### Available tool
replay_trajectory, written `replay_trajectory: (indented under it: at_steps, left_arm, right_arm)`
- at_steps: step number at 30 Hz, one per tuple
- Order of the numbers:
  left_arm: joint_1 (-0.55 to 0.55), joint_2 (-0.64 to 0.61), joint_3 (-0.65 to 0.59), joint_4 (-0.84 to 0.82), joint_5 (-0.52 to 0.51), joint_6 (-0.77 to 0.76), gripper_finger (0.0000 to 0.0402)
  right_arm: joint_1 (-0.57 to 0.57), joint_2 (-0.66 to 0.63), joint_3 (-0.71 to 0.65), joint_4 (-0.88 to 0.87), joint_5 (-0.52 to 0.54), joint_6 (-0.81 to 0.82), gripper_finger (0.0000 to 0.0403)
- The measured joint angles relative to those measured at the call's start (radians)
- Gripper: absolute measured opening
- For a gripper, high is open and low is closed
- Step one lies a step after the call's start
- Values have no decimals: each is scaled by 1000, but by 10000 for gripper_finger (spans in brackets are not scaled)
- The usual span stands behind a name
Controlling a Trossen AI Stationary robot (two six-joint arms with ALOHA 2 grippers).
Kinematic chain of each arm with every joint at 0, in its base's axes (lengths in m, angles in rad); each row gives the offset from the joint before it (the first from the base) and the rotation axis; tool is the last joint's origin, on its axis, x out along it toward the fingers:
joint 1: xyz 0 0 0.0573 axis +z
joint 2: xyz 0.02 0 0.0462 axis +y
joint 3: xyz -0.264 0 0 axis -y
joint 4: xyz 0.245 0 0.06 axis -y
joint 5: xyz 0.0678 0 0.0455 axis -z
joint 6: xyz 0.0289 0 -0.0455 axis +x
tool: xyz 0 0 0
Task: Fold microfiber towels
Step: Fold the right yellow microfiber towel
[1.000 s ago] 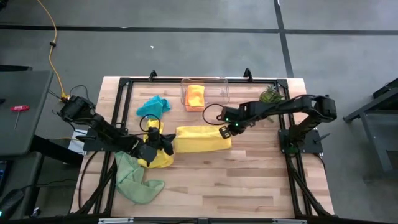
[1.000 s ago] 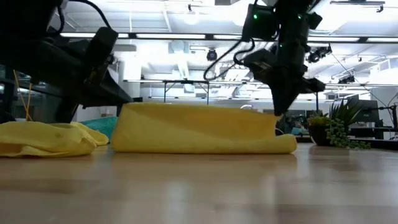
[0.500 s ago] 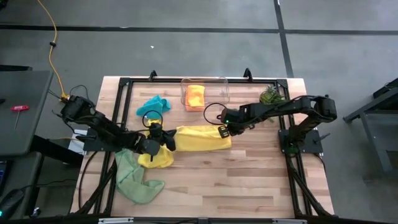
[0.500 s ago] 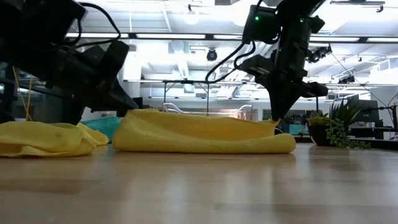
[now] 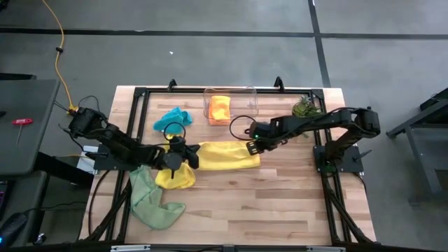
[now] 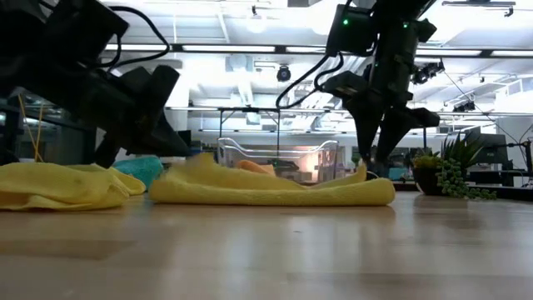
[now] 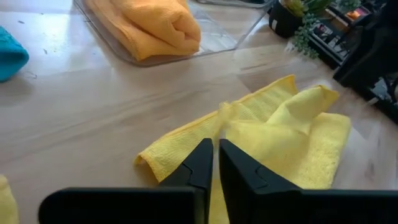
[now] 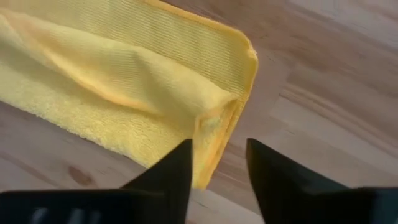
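A yellow microfiber towel (image 5: 227, 155) lies folded in a long strip at the table's middle (image 6: 266, 190). My left gripper (image 5: 185, 155) is over its left end, with only a thin slit between the fingers (image 7: 216, 163). My right gripper (image 5: 250, 147) stands open at the towel's right end. In the right wrist view the towel's corner edge (image 8: 214, 149) lies between its fingers (image 8: 217, 168). A second yellow towel (image 5: 178, 178) lies crumpled near the left gripper. A light green towel (image 5: 150, 199) lies toward the near left, and a teal one (image 5: 173, 119) at the far left. My left gripper points slantwise down at the folded towel's left end (image 7: 180, 155), which lies on the table. Whether its fingertips touch the cloth I cannot tell. My right gripper points down with its fingers on either side of the towel's right corner (image 6: 362, 173). No touch shows.
A clear plastic bin (image 5: 246, 94) at the far middle holds a folded orange towel (image 5: 220, 107). A small potted plant (image 5: 304, 106) stands at the far right. Bare wood lies along the near edge and at the near right.
The towel's raised upper layer has come down. It now lies low on the lower layer instead of standing tall. My right gripper has opened and let go of the right corner. My left gripper has also gone a little toward the far edge.
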Motion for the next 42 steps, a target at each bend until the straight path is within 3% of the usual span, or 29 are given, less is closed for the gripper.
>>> replay_trajectory:
  at_steps: [5, 11, 17, 22, 26, 31, 33, 35, 42]
  left_arm:
    - [38, 0, 0, -3, 36, 52, 63]
    - [118, -26, 0, 4, 100, 135, 119]
    - [184, -176, 0, 7, 304, 266, 160]
    - [201, -326, 1, 8, 599, 438, 167]
    - [173, -341, 1, -10, 627, 448, 153]
    - [143, -215, 10, 9, 568, 408, 77]
    - [137, -142, 50, 8, 576, 378, 29]
    - [128, -60, 110, 10, 593, 376, 10]
    - [116, 230, 354, 5, 629, 449, 3]
  right_arm:
    - [0, -64, 0, -45, 68, -15, 189]
    - [0, -163, 0, -61, 82, -82, 195]
    - [27, -206, 0, -98, 51, -281, 195]
    - [47, -210, -60, -112, 29, -365, 191]
    - [47, -237, -195, 45, -29, -354, 167]
    - [47, -255, -313, 304, -76, -278, 93]
    - [48, -249, -328, 344, -79, -275, 48]
    - [48, -235, -327, 348, -71, -292, 13]
    - [46, -159, -327, 346, -83, -367, 7]
